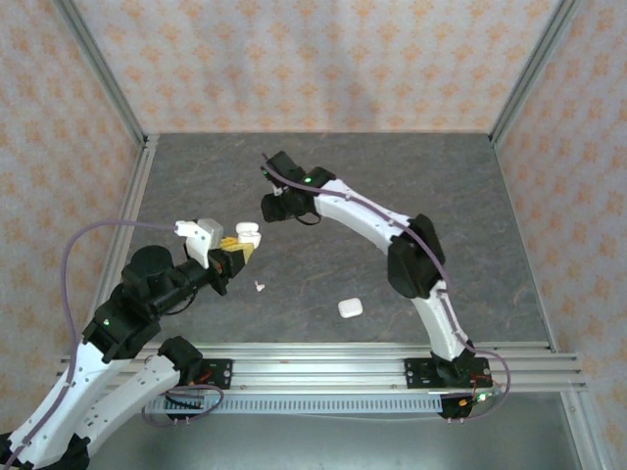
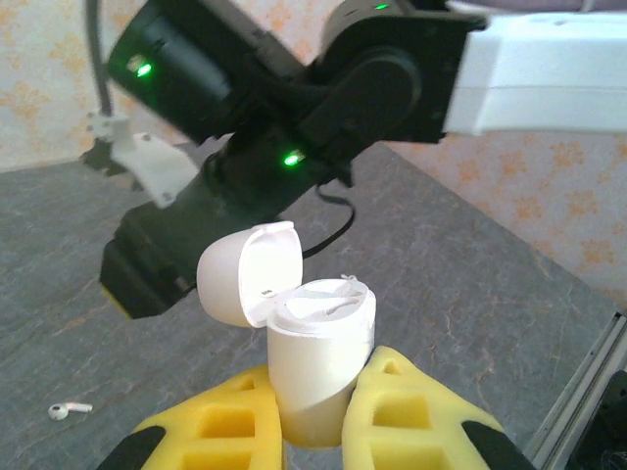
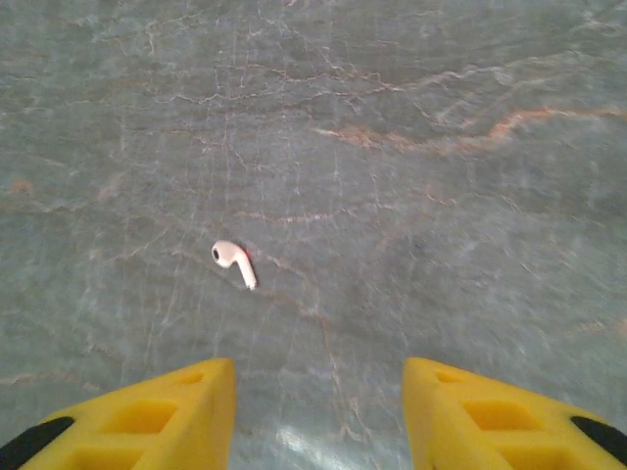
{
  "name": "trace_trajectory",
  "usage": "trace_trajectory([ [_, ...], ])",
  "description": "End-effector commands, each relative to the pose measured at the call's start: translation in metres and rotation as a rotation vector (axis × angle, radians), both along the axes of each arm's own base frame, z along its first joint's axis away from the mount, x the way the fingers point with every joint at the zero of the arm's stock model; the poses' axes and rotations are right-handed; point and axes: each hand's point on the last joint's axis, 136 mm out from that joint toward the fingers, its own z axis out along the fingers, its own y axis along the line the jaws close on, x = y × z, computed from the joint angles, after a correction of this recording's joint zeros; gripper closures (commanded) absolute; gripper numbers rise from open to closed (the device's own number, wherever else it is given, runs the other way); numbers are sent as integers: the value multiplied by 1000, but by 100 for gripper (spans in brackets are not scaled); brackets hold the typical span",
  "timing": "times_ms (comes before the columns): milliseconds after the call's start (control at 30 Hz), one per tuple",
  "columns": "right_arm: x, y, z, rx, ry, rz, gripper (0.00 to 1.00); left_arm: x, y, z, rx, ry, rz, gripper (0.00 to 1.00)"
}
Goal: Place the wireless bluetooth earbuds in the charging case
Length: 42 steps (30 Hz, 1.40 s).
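1. Top external: one tiny white plastic earbud with a short stem point(image 1: 259, 287) lies loose on the grey marbled tabletop point(image 1: 460, 196), near the left gripper point(image 1: 238, 251) but not touching it.
2. Left wrist view also has an earbud on the table, low on the left point(image 2: 69, 409), well apart from the fingers.
3. Right wrist view: an earbud point(image 3: 235, 262) lies flat on the table ahead of the fingers, a little left of the gap between them, touching nothing. Cannot tell if it is the same one as in the other views.
4. Open white plastic charging case point(image 2: 318, 357) stands upright in the left gripper, lid point(image 2: 247, 271) hinged back to the left. Something pale sits in its mouth; cannot tell whether it is a seated bud.
5. Left gripper: yellow fingers point(image 2: 402, 411) are clamped on the lower body of the case, one on each side.
6. Closed white rounded case point(image 1: 350, 307) lies on the table to the right of the loose earbud, well apart from both grippers.
7. Right gripper point(image 3: 318, 377): yellow fingers stand partly apart, nothing between them, above bare table. In the top view it sits point(image 1: 269, 207) near the held case, on its far side.
8. Black-and-white right arm point(image 2: 392, 69) is behind the case in the left wrist view.
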Motion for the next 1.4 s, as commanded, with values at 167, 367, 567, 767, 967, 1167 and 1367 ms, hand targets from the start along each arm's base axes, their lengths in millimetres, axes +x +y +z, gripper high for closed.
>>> trace_trajectory([
  [167, -2, 32, -44, -138, 7, 42, 52, -2, 10, -12, 35, 15, 38, 100],
  [367, 4, 50, -60, -91, 19, 27, 52, -2, 11, -15, 46, 19, 42, 100],
  [567, 8, 59, -74, -69, 19, 23, 52, -2, 11, -19, 55, 28, 40, 100],
  [767, 15, 68, -82, -44, -4, 19, 51, -3, 12, -24, 60, 41, 43, 100],
  [967, 14, 76, -87, -24, -7, 31, 51, -4, 14, -25, 53, 40, 51, 100],
  [1167, 6, 88, -95, -37, -32, 80, 50, -5, 14, -28, 52, 46, 52, 100],
  [1367, 7, 82, -105, -75, -32, 77, 51, -7, 17, -28, 52, 43, 61, 100],
])
